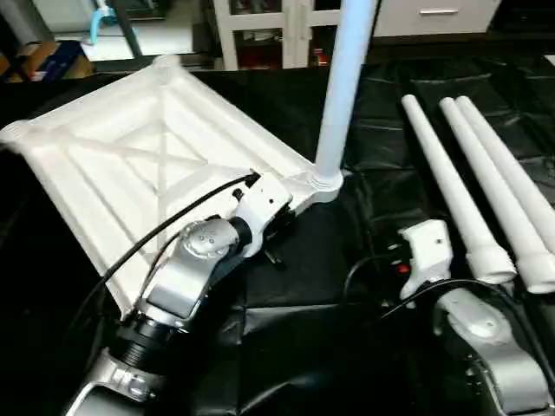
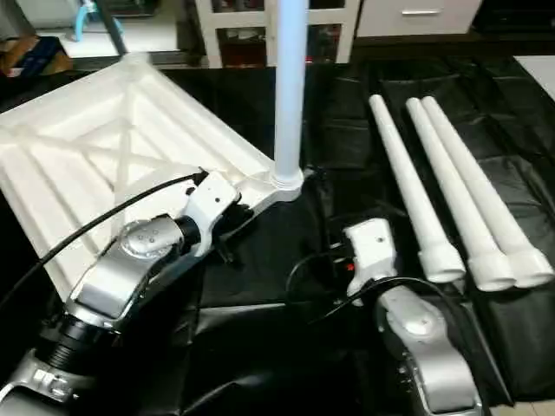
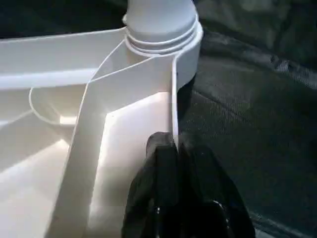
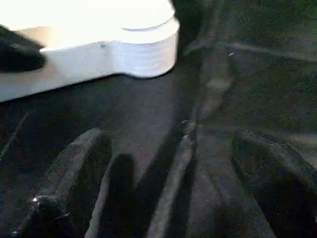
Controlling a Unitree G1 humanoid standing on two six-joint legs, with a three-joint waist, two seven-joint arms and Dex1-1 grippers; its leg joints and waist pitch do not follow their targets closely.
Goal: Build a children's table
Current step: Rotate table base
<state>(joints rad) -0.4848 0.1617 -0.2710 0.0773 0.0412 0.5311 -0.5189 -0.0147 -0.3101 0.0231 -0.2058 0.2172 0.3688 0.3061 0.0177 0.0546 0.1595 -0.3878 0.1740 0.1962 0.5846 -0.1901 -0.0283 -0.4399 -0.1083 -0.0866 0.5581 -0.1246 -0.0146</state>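
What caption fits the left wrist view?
Left gripper pinching the tabletop's rim beside the leg fitted upright.

A crinkled black plastic sheet (image 1: 347, 260) covers the bench; beyond its far edge stands a white shelf unit (image 1: 260, 35) with open compartments; a white drawer front with a metal handle (image 1: 438, 12) sits beside it. At the far left corner lies a blue and tan box (image 1: 43, 59); a light blue hooked object (image 1: 101, 19) hangs near it.
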